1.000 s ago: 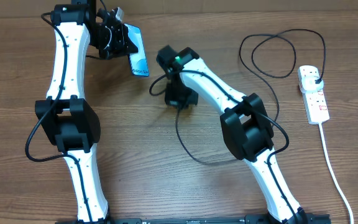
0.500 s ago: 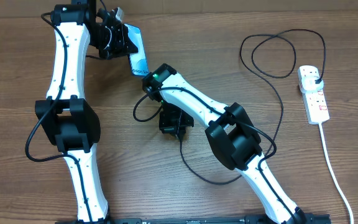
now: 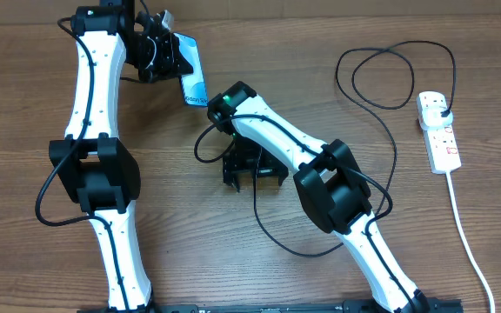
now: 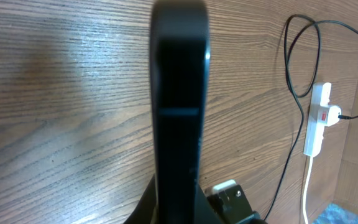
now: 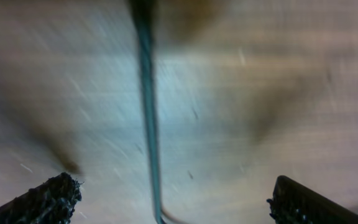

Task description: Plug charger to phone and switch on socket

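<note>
My left gripper (image 3: 170, 54) is shut on the long side of the phone (image 3: 195, 80) and holds it tilted above the table's far left. In the left wrist view the phone (image 4: 179, 93) shows edge-on as a dark bar. The charger (image 3: 259, 217) is a thin black cable looping across the table to its white plug (image 3: 443, 109), which sits in the white socket (image 3: 440, 132) at the right. My right gripper (image 3: 255, 176) hangs open just below the phone's lower end. The charger cable (image 5: 146, 93) runs between its spread fingertips (image 5: 48, 200). The connector tip is hidden under the right arm.
A thick white cord (image 3: 464, 235) trails from the socket toward the front right edge. The socket (image 4: 319, 121) and a cable loop (image 4: 297, 62) also show in the left wrist view. The white right arm crosses the middle of the wooden table (image 3: 24, 130); the left one runs along the left side.
My right gripper moved toward the front while shut, then opened. The cable loop beside it shifted. The left gripper and phone stayed put.
</note>
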